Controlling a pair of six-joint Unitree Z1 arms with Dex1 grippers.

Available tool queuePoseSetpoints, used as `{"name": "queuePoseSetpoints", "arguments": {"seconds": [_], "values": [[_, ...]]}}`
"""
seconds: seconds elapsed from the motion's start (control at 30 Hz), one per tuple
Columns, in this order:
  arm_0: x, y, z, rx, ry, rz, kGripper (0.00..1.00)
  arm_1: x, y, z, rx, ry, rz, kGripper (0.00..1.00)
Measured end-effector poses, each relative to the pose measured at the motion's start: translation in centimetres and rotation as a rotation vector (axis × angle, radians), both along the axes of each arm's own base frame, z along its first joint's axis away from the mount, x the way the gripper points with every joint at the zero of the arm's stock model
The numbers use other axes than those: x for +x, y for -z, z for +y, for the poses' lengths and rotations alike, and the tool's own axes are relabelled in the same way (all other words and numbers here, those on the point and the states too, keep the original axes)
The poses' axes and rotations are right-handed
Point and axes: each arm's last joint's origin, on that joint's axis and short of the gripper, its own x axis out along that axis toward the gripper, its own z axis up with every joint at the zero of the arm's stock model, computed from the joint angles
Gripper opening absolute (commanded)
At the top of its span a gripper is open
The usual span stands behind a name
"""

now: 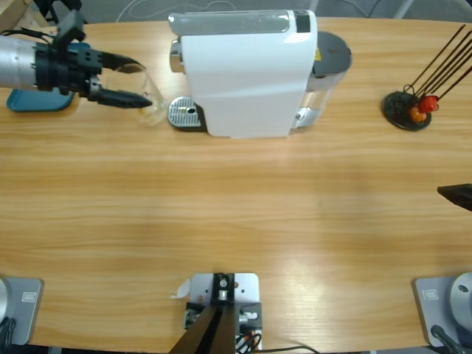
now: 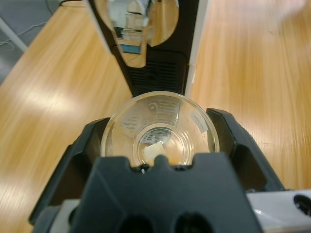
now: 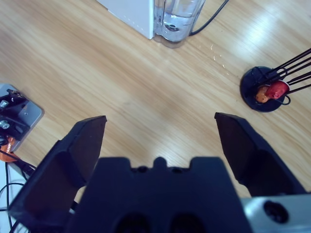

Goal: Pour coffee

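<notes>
We see our left tool (image 1: 136, 82) pinching a small clear drinking glass (image 1: 150, 92) beside the big white boxy coffee machine (image 1: 243, 74); our right tool (image 3: 160, 131) is spread above the wooden worktop (image 1: 236, 214).

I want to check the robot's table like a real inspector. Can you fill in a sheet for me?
Surface: wooden table, bare in the middle.
Job's things: clear glass in the left claw, held upright near the drip tray of the white coffee machine; no coffee seen in it.
Clutter: black stand with red and orange capsules; blue tray.
Grippers: left claw shut on the glass; right claw open, empty.
Cables: a black one behind the machine.
Surroundings: grey floor past the table's far edge.
</notes>
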Motion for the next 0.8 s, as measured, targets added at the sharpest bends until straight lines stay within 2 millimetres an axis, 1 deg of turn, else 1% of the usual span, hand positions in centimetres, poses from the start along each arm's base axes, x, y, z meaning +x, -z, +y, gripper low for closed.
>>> {"name": "queuePoseSetpoints", "arguments": {"seconds": [0.13,0.37,0.47,0.57,0.63,0.8], "values": [[0.5,1.3,-1.2,0.02,0.018,0.015,0.0,0.1,0.0,0.0,0.001,0.004,0.001,1.0],[2.2,1.3,-2.3,0.039,0.004,-0.032,0.0,0.1,0.0,0.0,0.006,0.003,0.005,1.0],[2.9,1.3,-3.2,0.036,0.012,-0.045,0.0,0.1,0.2,0.0,0.004,0.002,0.008,1.0],[2.9,2.1,-4.2,0.043,0.036,-0.023,0.0,0.1,0.5,0.0,-0.002,0.004,0.011,1.0],[2.8,2.4,-4.5,0.046,0.043,-0.014,0.0,0.1,0.7,0.0,-0.008,0.008,0.014,1.0],[3.1,1.9,-4.9,0.037,0.043,-0.028,0.0,0.1,0.7,0.0,-0.005,0.009,0.013,1.0]]}}
